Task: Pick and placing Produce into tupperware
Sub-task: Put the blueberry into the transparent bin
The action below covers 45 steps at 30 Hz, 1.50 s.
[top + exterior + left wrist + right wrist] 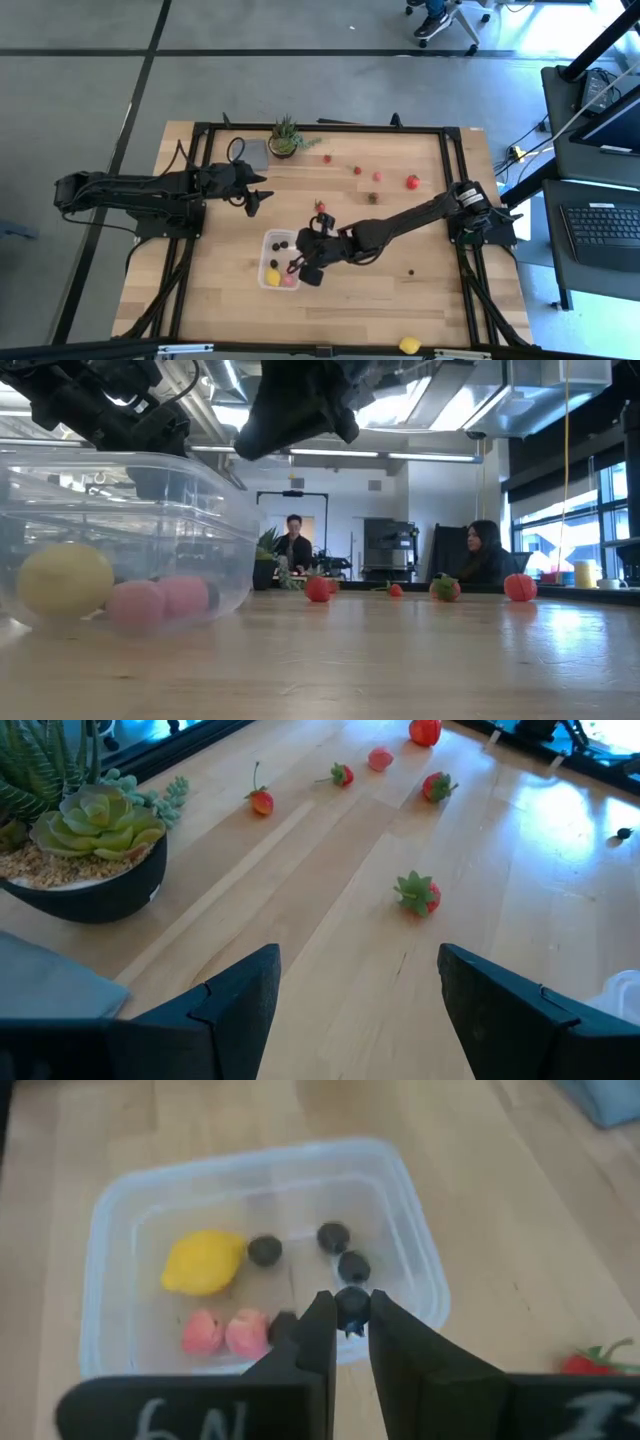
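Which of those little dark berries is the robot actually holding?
The dark berry pinched between the right arm's fingers, above the clear tub. The other four dark berries lie loose on the tub's floor, untouched.

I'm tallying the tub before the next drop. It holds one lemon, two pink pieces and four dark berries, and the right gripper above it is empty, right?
Not quite: the right gripper is not empty. The right wrist view shows it shut on a dark berry above the tub. The lemon, two pink pieces and four dark berries are right.
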### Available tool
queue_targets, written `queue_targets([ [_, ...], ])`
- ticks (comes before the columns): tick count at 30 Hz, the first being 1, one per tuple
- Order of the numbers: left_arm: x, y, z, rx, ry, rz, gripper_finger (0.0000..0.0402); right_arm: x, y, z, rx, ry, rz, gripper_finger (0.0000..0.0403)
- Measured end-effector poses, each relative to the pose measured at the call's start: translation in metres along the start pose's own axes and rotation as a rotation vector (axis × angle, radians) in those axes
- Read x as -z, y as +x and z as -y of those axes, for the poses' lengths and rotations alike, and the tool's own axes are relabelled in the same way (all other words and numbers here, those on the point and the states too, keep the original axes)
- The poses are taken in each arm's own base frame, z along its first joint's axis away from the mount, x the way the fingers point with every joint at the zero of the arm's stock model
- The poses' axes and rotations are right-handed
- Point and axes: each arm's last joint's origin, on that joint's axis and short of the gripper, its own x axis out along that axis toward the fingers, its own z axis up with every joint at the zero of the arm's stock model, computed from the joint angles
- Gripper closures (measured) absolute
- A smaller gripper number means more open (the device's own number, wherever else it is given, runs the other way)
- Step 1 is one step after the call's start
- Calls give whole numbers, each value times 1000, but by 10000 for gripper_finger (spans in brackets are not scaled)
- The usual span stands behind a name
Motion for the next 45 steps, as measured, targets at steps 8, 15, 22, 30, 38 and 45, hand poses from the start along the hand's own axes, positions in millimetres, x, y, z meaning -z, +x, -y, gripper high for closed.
queue_targets([
  [8, 0, 0, 0, 0, 0, 0, 140, -3, 6, -4, -23, 19, 50, 358],
  [15, 0, 0, 0, 0, 1, -1, 140, 5, 35, -7, -86, 44, 43, 358],
  [22, 0, 0, 0, -1, 1, -1, 140, 11, 43, -7, -95, 57, 17, 333],
  [30, 0, 0, 0, 0, 1, -1, 140, 11, 43, -7, -101, 53, 13, 292],
  [38, 0, 0, 0, 0, 1, -1, 140, 8, 43, -9, -133, 37, 29, 235],
  [45, 0, 0, 0, 0, 1, -1, 140, 6, 40, -8, -134, 41, 35, 181],
])
